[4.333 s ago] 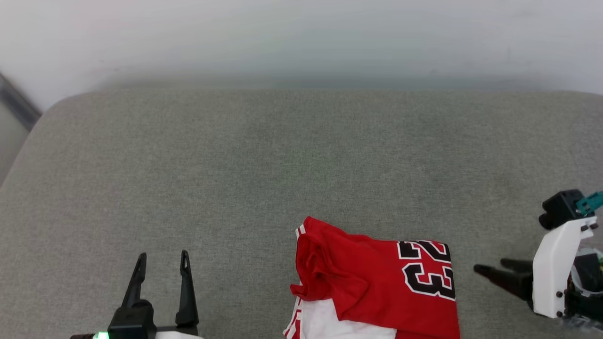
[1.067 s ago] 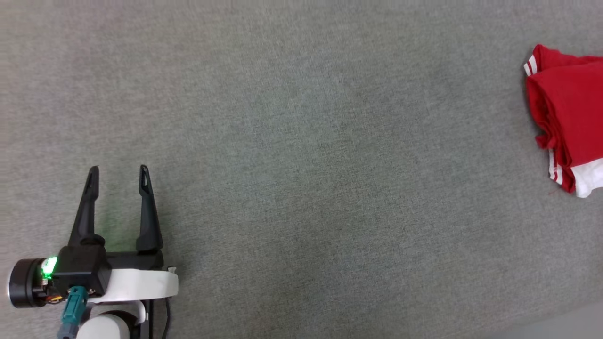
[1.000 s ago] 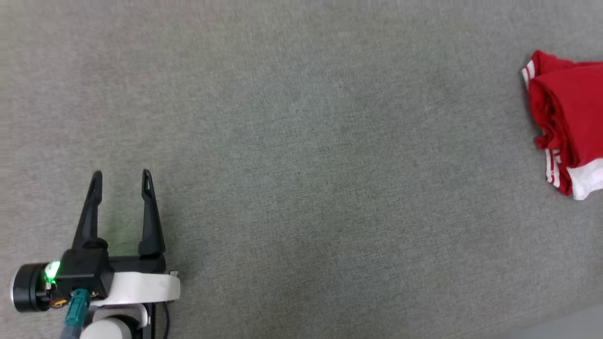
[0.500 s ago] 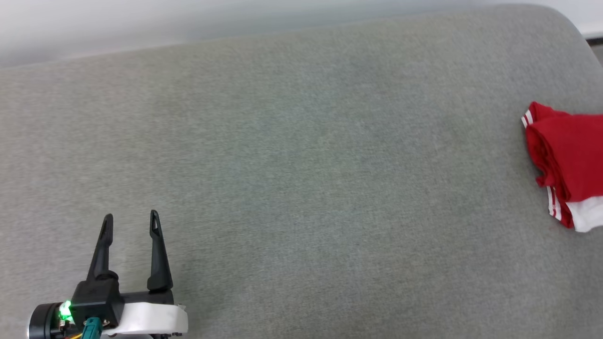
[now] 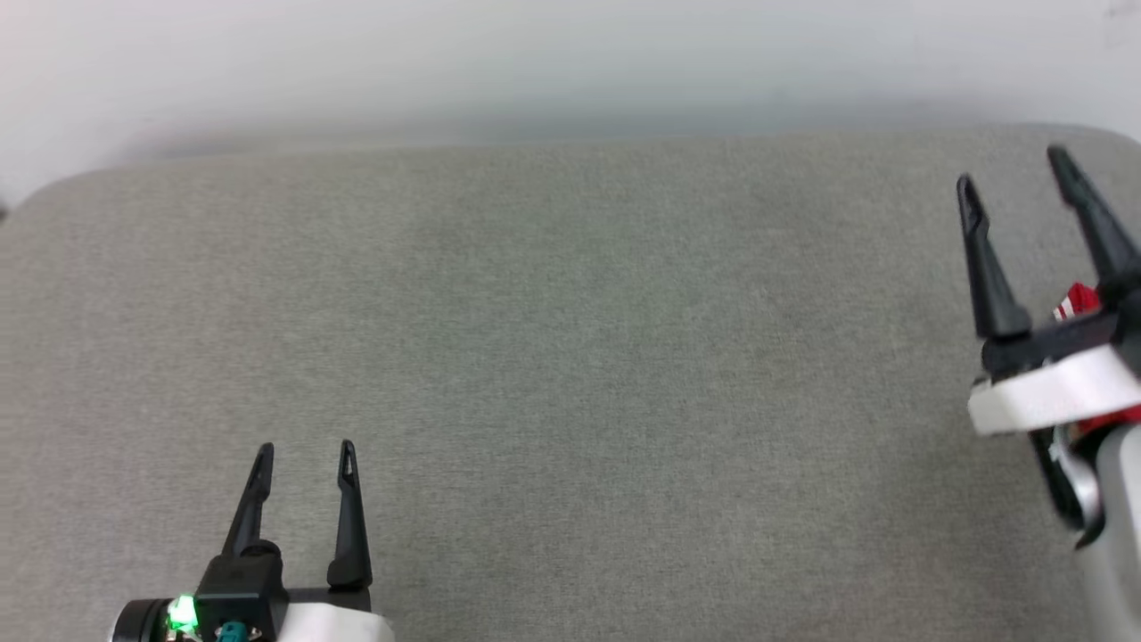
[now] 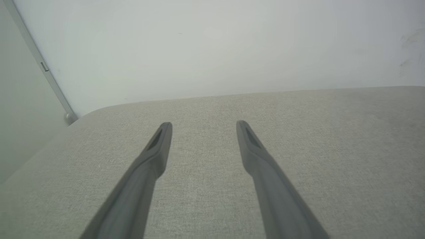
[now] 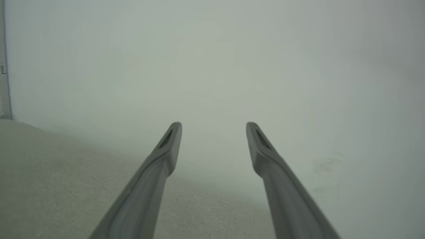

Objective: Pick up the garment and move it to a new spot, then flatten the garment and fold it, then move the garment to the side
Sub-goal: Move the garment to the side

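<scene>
The garment (image 5: 1077, 300) lies at the far right of the grey cushion (image 5: 570, 357); just a red scrap with white stripes peeks out behind my right gripper's base. My right gripper (image 5: 1012, 169) hangs above it, open and empty, fingers pointing toward the back wall. In the right wrist view the right gripper (image 7: 214, 124) has nothing between its fingers, with the wall ahead. At the lower left my left gripper (image 5: 306, 448) is open and empty over bare cushion. The left wrist view shows the left gripper (image 6: 202, 124) spread wide above the fabric.
A pale wall (image 5: 570, 62) rises directly behind the cushion's rounded back edge. A thin grey rail (image 6: 43, 66) runs down the wall at the cushion's left corner. The cushion's right back corner curves off near my right gripper.
The camera has swung and tilted up, so the whole picture shifted. My right gripper has come into view at the right, now covering most of the garment. Both grippers stay open.
</scene>
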You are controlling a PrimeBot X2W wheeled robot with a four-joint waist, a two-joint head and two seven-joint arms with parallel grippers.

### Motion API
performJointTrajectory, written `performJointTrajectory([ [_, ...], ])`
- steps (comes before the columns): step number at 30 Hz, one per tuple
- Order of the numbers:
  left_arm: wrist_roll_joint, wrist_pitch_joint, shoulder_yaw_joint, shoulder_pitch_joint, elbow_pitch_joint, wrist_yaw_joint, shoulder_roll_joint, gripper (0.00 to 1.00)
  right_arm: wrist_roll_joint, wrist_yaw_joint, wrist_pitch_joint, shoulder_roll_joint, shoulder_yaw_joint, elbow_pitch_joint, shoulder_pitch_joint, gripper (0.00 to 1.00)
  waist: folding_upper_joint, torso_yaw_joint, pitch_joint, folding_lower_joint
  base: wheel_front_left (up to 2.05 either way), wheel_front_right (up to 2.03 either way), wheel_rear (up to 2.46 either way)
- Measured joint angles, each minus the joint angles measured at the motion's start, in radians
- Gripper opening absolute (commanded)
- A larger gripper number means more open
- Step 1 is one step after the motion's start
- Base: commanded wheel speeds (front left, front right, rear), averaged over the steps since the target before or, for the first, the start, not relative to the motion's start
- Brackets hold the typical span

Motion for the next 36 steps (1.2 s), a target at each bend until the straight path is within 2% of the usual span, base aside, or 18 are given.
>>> performJointTrajectory([
  [12, 0.017, 0.0, -0.023, 0.048, 0.028, 0.004, 0.0, 1.0, 0.012, 0.0, 0.0, 0.185, -0.112, -0.093, 0.323, 1.0, 0.0, 0.031, -0.096, -0.0001, 0.0, 0.0, 0.0],
  [18, 0.018, 0.0, -0.032, 0.067, 0.032, 0.004, 0.0, 1.0, 0.012, 0.0, 0.0, 0.245, -0.161, -0.139, 0.46, 1.0, 0.0, 0.03, -0.125, -0.0001, 0.0, 0.0, 0.0],
  [23, 0.018, 0.0, -0.039, 0.078, 0.032, 0.004, 0.0, 1.0, 0.014, 0.0, 0.0, 0.27, -0.164, -0.175, 0.542, 1.0, 0.0, 0.03, -0.136, -0.0001, 0.0, 0.0, 0.0],
  [36, -0.001, 0.0, -0.042, 0.103, 0.018, -0.015, 0.0, 1.0, 0.083, 0.0, 0.0, 0.275, -0.15, -0.212, 0.656, 1.0, 0.0, 0.042, -0.156, -0.0001, 0.0, 0.0, 0.0],
])
